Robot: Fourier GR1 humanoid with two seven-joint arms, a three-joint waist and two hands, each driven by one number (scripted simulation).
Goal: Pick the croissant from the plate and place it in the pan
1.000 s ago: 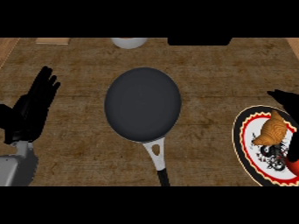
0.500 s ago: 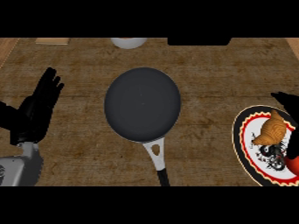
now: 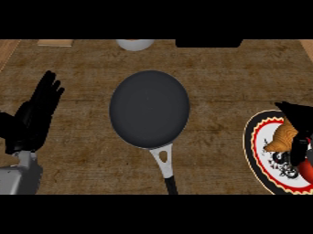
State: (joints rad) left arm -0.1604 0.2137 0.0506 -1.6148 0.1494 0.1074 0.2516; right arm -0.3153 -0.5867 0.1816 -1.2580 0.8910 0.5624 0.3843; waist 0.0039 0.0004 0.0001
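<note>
The dark round pan (image 3: 149, 109) lies in the middle of the counter, its grey and black handle (image 3: 166, 169) pointing toward me. At the right edge sits a plate (image 3: 257, 141) with a red, white and black rim, and the golden-brown croissant (image 3: 281, 139) lies on it. My right hand (image 3: 306, 119) is over the plate's upper right part, its fingers (image 3: 299, 150) stretched out over the croissant's far end, not yet curled round it. The croissant rests on the plate. My left hand (image 3: 34, 116) rests open at the left edge, fingers up.
A white bowl (image 3: 135, 44), a black object (image 3: 208, 43) and a light wooden board (image 3: 54, 43) stand along the counter's far edge. A red thing (image 3: 312, 170) lies on the plate near the croissant. Wooden strips border the counter left and right.
My right hand has come down and a little left over the plate, and its fingers are still stretched out, not yet closed round the croissant. The left hand has hardly moved.
</note>
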